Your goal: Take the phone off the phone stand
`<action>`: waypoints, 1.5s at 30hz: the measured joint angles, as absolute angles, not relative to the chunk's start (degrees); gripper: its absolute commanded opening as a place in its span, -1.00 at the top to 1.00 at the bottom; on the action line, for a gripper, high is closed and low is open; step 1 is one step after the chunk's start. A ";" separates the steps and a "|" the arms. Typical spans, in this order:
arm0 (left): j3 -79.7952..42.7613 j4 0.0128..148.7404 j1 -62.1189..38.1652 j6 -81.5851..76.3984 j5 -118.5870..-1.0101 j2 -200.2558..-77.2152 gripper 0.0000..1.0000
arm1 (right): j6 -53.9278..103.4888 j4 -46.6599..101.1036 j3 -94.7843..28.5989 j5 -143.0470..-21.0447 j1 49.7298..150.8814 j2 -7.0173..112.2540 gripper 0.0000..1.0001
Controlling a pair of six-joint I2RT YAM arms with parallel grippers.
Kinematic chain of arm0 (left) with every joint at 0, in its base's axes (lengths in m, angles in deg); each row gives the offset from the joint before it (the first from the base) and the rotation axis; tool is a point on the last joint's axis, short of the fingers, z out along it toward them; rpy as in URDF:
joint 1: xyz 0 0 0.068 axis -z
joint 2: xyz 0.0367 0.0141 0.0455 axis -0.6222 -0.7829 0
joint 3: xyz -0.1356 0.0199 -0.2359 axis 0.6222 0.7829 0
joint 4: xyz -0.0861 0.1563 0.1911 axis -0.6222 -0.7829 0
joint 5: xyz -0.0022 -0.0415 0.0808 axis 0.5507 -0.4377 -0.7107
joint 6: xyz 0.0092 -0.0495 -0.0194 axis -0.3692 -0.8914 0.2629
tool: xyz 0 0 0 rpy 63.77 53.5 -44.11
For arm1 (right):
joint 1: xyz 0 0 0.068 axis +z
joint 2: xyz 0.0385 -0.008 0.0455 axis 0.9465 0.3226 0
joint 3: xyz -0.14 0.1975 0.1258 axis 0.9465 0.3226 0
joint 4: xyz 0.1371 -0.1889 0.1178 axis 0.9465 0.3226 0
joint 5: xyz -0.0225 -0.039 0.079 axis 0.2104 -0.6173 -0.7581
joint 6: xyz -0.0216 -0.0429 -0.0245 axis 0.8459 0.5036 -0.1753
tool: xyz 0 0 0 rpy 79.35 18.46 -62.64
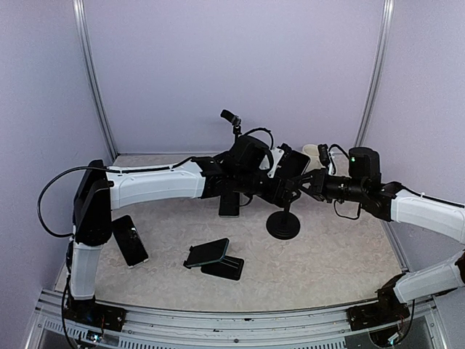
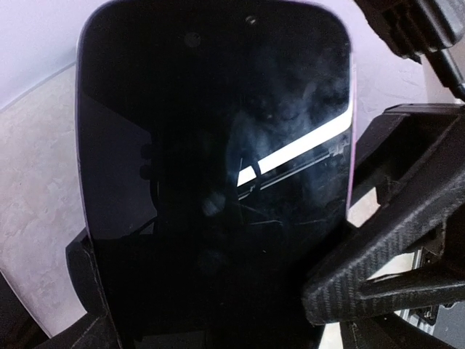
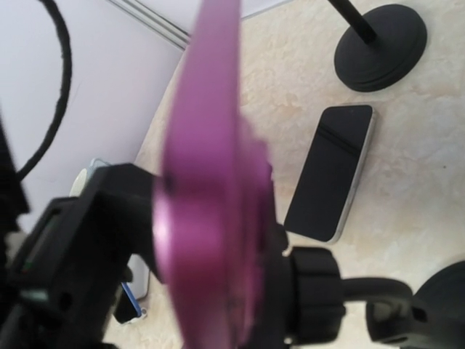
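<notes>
Left hand [image 2: 218, 269]: fingers spread either side of the phone [image 2: 218, 145]. Cannot tell whether the pads are pressing on it.
Phone sits in the cradle of the phone stand [image 1: 283, 224], up off the desk [image 1: 341, 262].
Right hand [image 1: 309, 185]: narrowed onto the side of the phone, looks clamped.
Risks: a weak hold on the glossy edges could drop the phone. Pulling against the cradle could tip the stand if the right hand slips.
Containers: none proper. The cradle holds the phone; a low stand [image 1: 224, 267] holds a second phone [image 1: 207, 252].
</notes>
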State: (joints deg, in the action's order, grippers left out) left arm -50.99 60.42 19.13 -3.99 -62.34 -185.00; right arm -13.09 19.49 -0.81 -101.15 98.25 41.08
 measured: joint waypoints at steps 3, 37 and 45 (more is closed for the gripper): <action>-51.32 59.69 19.17 -4.03 -63.61 -185.74 -0.69 | -13.14 19.47 -0.81 -101.15 98.36 41.08 1.00; -43.67 67.28 17.47 -9.03 -59.59 -183.31 0.47 | -11.74 20.32 -0.33 -103.00 97.70 40.07 1.00; -42.35 69.40 17.38 -9.36 -58.93 -183.16 0.53 | -11.56 20.17 0.04 -104.86 96.85 39.87 1.00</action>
State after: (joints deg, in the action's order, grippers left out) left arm -42.35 69.40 17.38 -9.36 -58.93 -183.16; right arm -11.56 20.17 0.04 -104.86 96.85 39.87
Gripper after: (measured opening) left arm 0.738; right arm 0.227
